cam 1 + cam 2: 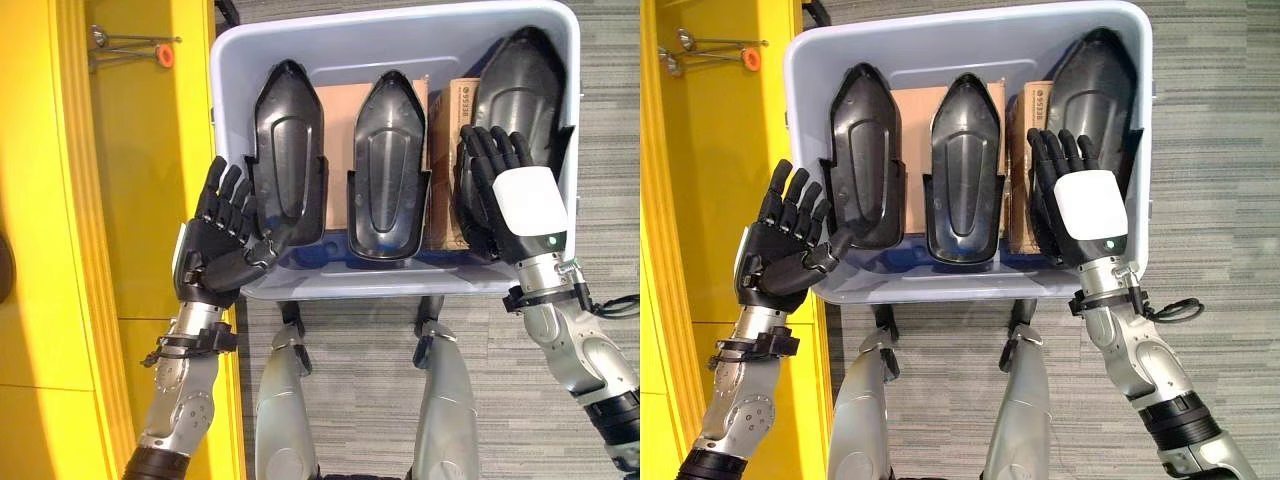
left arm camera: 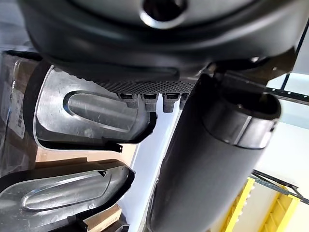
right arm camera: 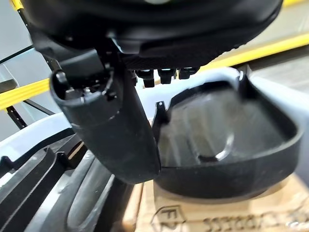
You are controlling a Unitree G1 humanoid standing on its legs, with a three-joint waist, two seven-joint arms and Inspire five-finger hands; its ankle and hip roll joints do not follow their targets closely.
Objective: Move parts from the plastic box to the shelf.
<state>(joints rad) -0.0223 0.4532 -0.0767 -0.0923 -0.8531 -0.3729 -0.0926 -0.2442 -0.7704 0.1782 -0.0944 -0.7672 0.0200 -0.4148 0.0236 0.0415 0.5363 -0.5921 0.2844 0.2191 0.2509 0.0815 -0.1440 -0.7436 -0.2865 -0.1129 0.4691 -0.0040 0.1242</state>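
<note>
A pale plastic box [image 1: 400, 22] holds three black moulded parts lying on cardboard cartons. The left part [image 1: 288, 150] is nearest my left hand [image 1: 222, 235], which is open at the box's left wall with its thumb reaching to that part's lower edge. In the left wrist view the same part [image 2: 91, 113] lies just past the fingers. The middle part [image 1: 388, 165] lies untouched. My right hand [image 1: 505, 195] is open, white cover up, with straight fingers laid over the lower face of the right part [image 1: 525, 80]. That part [image 3: 227, 140] sits beyond the thumb in the right wrist view.
A yellow shelf frame [image 1: 140, 200] runs down the left side, close to my left arm. Metal hooks with an orange tip [image 1: 165, 55] stick out at its top. Brown cartons [image 1: 340, 110] show in the gaps between the parts. Grey carpet [image 1: 610, 150] lies right of the box.
</note>
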